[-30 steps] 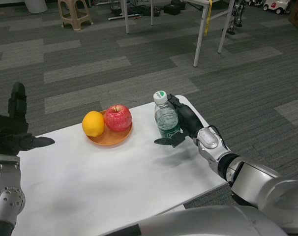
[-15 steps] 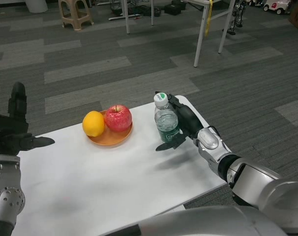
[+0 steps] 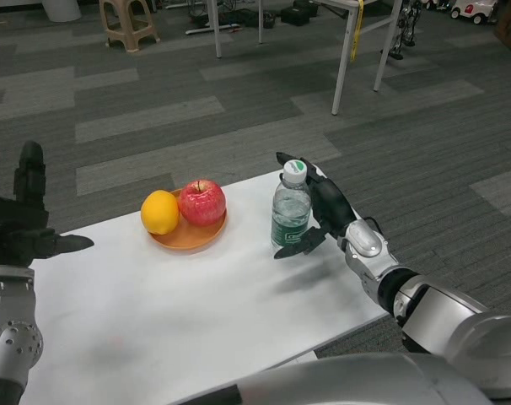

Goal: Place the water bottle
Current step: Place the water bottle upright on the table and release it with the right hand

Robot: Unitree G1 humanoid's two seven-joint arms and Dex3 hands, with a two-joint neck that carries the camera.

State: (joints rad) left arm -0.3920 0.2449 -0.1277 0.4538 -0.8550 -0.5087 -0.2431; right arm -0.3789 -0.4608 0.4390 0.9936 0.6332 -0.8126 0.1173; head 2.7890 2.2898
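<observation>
Desk (image 3: 154, 312): white, carries the water bottle (image 3: 290, 211) upright, so it can stand alone.
Right hand (image 3: 323, 211): fingers open around the bottle, letting it go.
Left hand (image 3: 19, 228): fingers spread, holding nothing.

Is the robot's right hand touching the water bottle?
Touching. The head view shows the right hand open around the water bottle, fingers behind it and the thumb against its lower label.

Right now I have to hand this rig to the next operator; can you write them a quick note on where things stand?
Right hand: still around the water bottle, fingers already opening.
Left hand: open, raised over the table's left edge, holding nothing.
Bottle: upright on the white table, its base looks down on the surface, just right of the orange plate with the apple and orange.
Done: bottle brought to the table.
Left: finish opening the fingers, pull the right hand away without tipping it.
</observation>
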